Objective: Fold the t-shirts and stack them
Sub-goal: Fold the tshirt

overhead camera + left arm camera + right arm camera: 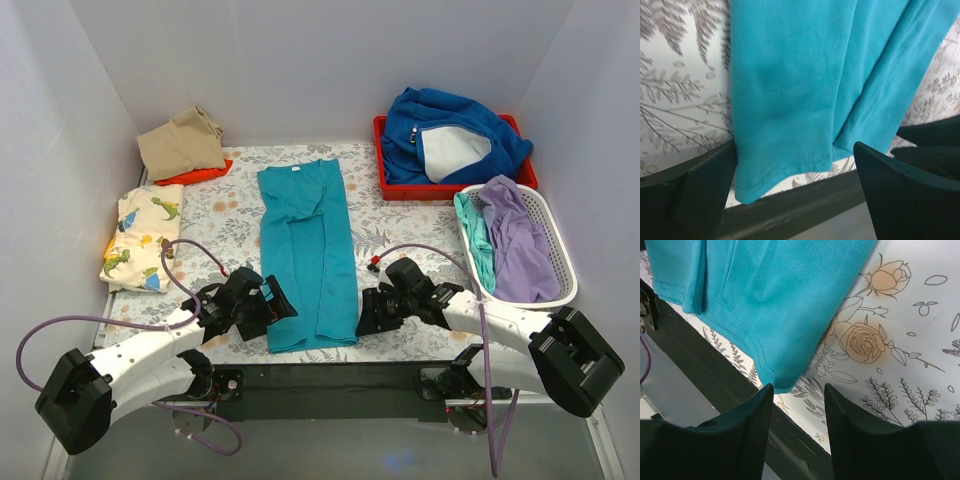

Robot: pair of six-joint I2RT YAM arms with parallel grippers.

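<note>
While the teal t-shirt [305,255] lies long and thin down the worktop [400,225], neck far, hem at the near edge, I see my left pincer [278,300] and right pincer [366,314] spread open at its hem corners, holding nothing. Flowery worktop shows on both sides.

High rear overview; both wrist views close above the teal t-shirt [790,100] hem, seemingly opposite corners.

No readable text, labels, brands or numbers on anything in view

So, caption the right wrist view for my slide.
Open right gripper at the teal t-shirt hem corner, floral tablecloth beneath.
</note>
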